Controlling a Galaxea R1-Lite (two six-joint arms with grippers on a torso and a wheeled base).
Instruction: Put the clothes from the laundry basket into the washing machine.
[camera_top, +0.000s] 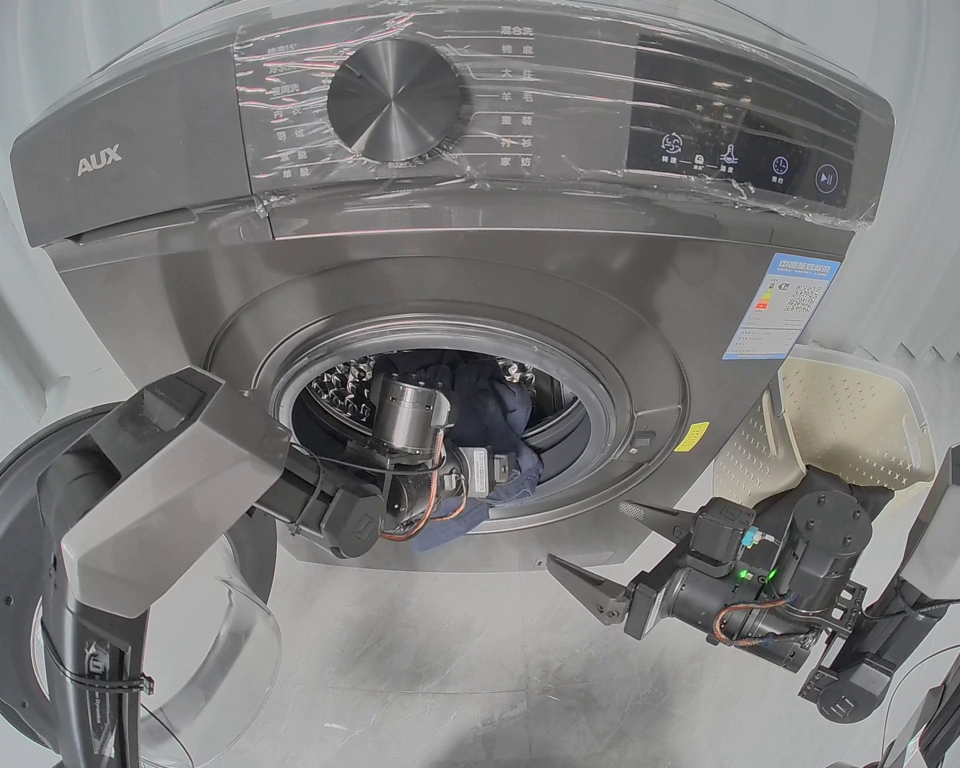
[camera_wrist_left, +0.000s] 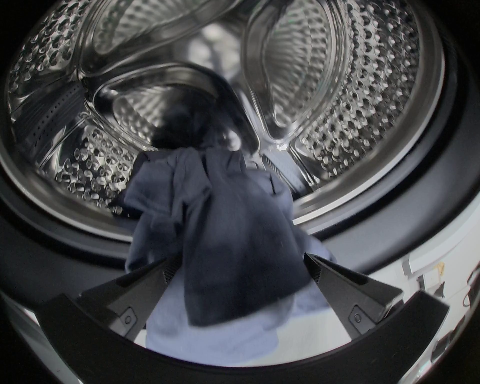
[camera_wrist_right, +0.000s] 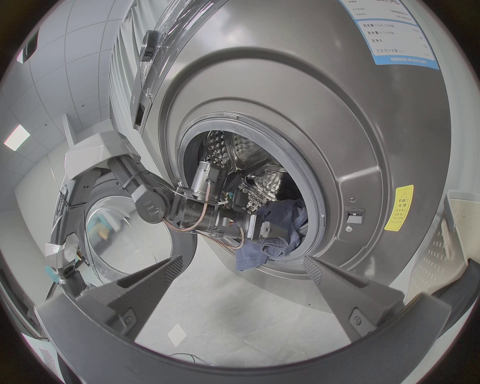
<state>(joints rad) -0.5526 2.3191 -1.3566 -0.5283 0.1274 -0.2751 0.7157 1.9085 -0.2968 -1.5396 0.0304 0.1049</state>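
The grey washing machine (camera_top: 560, 300) stands with its round opening uncovered. Dark blue clothes (camera_top: 492, 410) lie in the drum mouth, and a paler blue part hangs out over the lower rim. My left gripper (camera_wrist_left: 237, 262) is at the opening, open, its fingers (camera_wrist_left: 155, 280) standing wide on either side of the clothes (camera_wrist_left: 235, 240). In the right wrist view the left gripper (camera_wrist_right: 270, 227) sits against the clothes (camera_wrist_right: 282, 217). My right gripper (camera_top: 588, 538) hangs open and empty in front of the machine, low and to the right, beside the cream laundry basket (camera_top: 850, 420).
The machine's door (camera_top: 215, 620) is swung open at the left, behind my left arm. The perforated steel drum (camera_wrist_left: 360, 100) is deep behind the clothes. Bare grey floor (camera_top: 450, 660) lies in front of the machine. The basket (camera_wrist_right: 452, 235) stands close against the machine's right side.
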